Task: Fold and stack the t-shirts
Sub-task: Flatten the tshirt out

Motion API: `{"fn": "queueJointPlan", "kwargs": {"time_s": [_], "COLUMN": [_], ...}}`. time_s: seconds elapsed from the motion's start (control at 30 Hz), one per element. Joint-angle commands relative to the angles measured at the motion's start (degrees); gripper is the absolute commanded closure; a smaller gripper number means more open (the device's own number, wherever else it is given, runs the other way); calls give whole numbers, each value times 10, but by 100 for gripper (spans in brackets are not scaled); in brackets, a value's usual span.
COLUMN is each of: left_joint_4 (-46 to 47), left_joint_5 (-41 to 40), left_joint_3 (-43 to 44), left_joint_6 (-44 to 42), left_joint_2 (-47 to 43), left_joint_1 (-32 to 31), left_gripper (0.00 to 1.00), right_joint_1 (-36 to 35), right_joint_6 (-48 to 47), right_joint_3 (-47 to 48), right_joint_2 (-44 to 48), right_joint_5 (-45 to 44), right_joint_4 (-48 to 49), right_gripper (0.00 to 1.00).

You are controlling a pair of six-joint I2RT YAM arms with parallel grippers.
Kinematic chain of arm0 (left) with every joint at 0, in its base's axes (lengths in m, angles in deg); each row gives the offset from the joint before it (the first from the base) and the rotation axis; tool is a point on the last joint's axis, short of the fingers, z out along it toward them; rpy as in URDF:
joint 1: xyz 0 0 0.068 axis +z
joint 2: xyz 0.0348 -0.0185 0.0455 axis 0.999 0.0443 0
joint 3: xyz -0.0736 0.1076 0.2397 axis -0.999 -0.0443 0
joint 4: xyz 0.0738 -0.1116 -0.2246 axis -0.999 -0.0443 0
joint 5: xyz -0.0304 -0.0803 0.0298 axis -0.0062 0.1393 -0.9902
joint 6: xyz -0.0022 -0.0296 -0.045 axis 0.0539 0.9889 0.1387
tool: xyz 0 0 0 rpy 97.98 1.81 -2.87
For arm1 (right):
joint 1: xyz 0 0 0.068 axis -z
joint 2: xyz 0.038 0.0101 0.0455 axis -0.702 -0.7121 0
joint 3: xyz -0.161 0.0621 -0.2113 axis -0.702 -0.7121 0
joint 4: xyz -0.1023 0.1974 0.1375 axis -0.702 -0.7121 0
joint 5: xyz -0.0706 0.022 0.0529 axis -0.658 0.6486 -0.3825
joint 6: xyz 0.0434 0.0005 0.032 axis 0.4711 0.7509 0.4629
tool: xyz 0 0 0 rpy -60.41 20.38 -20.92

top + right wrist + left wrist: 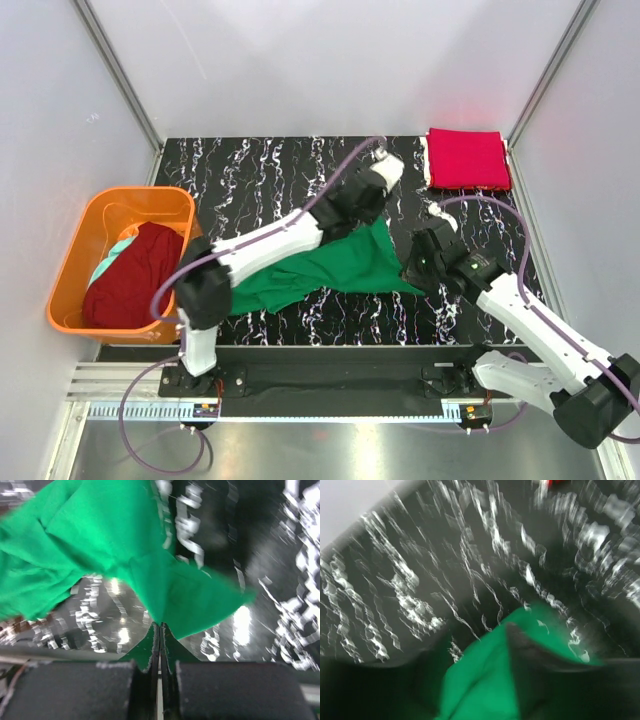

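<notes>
Over at nine o'clock, the orange basket [70, 265] holds the maroon t-shirt [135, 285], with a teal garment [118, 250] tucked beside it. Neither is folded yet.

Moving in, the left gripper [380, 175] sits toward twelve o'clock, its forearm lying right across the green t-shirt [320, 270] crumpled mid-tabletop [260, 170]. Are its jaws spread or pressed together? They are spread, as its own camera shows even through the smear.

That is the danger. The left has no hold, so the tee hangs from a single corner, and any pull will bunch it rather than spread it. The forearm could also drag the cloth along with it.

At four o'clock, the right gripper [160, 630] has its jaws pressed together on a thin point of green fabric. That is a slim bite, and a sharp tug could slip it free.

Up at one o'clock, the red t-shirt [466, 158] lies folded, well apart from the action.

- **Right wrist view:** it alone shows that pinch, which the overhead hides under the wrist.
- **Overhead view:** it alone shows the basket, the full red tee and the arm crossing the cloth.
- **Left wrist view:** it adds only the spread jaws and a green edge close below.
</notes>
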Motion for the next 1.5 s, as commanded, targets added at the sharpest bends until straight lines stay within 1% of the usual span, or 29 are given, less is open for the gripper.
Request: {"fn": "queueJointPlan", "kwargs": {"time_s": [0.0,0.07,0.1,0.17,0.2,0.23,0.33,0.4,0.43,0.5,0.53,0.57,0.6,0.63,0.7,0.77,0.9,0.97,1.03,1.1,1.2,1.3,1.43,1.47], "left_joint_4": [-46,-45,-36,3,19,37,26,25,18,-28,-40,-46,-34,-26,-18,-24,-25,-29,-34,-46,-63,-54,-56,-56], "left_joint_5": [-28,-30,-32,-3,15,42,67,91,89,63,57,53,52,55,52,29,1,6,11,7,-10,-8,-1,0], "left_joint_3": [53,17,-38,-112,-180,-204,-253,-272,-287,-289,-290,-297,-304,-311,-321,-322,-329,-328,-330,-333,-336,-346,-329,-326], "left_joint_6": [50,74,79,82,85,87,104,127,170,236,301,328,349,386,419,458,495,514,533,546,578,585,582,582], "left_joint_2": [-2,-44,-65,-136,-159,-172,-174,-160,-154,-130,-123,-118,-111,-108,-100,-96,-96,-88,-86,-88,-90,-85,-57,-54], "left_joint_1": [-7,-10,-16,-20,-20,-20,-20,-20,-20,-13,-10,-9,-10,-12,-18,-28,-55,-57,-58,-65,-71,-74,-74,-74], "left_gripper": [36,25,18,18,21,23,29,29,29,29,28,28,28,28,31,34,37,38,42,43,41,42,56,63], "right_joint_1": [15,17,18,22,23,23,26,26,27,27,27,27,27,27,27,27,27,27,27,27,27,27,27,27], "right_joint_6": [48,53,53,52,49,47,44,45,46,45,43,41,40,37,34,32,32,32,32,31,32,30,32,32], "right_joint_3": [-5,-12,-20,-26,-33,-35,-45,-50,-51,-51,-51,-52,-53,-54,-54,-55,-56,-60,-63,-64,-65,-64,-67,-67], "right_joint_2": [15,18,19,19,19,19,26,40,46,55,56,60,61,61,61,63,70,70,71,72,77,77,79,79], "right_joint_5": [-28,-28,-22,-14,-5,-1,15,22,23,25,27,28,30,30,34,36,42,45,50,55,57,60,64,65], "right_joint_4": [-42,-39,-36,-30,-26,-24,-19,-18,-18,-22,-24,-23,-22,-23,-21,-20,-18,-16,-13,-12,-11,-6,-3,-2], "right_gripper": [100,100,100,100,100,100,100,100,100,100,100,100,100,100,100,100,100,100,100,100,100,100,100,100]}}
